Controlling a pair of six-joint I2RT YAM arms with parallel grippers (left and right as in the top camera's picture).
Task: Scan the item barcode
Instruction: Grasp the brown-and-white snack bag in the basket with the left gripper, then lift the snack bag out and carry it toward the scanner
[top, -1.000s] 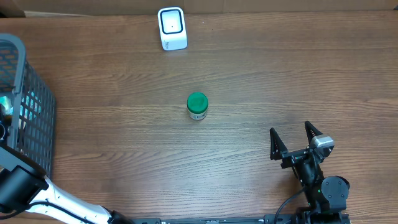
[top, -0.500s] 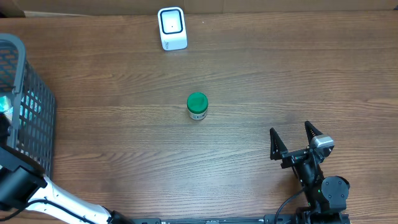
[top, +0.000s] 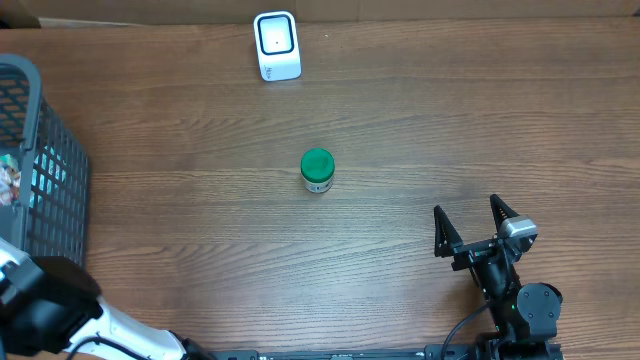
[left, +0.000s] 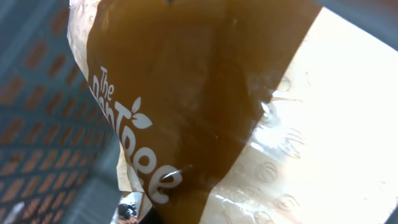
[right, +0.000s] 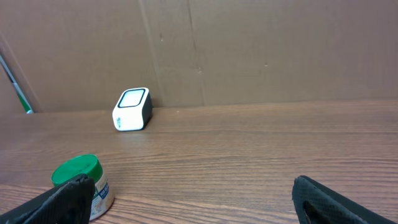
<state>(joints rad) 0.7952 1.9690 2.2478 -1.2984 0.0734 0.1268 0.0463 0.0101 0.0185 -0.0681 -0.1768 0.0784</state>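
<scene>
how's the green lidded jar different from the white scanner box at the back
Shape: the green-lidded jar is round, the white plastic scanner box is squarish with rounded corners. Colour: the jar has a green top over a pale labelled body; the scanner is white with a dark-framed window. Place: the jar stands mid-table, the scanner near the far edge. Shared: both stand free on the brown wooden table.

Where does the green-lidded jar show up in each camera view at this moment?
Overhead: green-lidded jar mid-frame, below the white scanner.
Left wrist: not in it; a brown packet fills the frame.
Right wrist: lower left, nearer than the scanner.
Shared landmark: the white scanner.
</scene>
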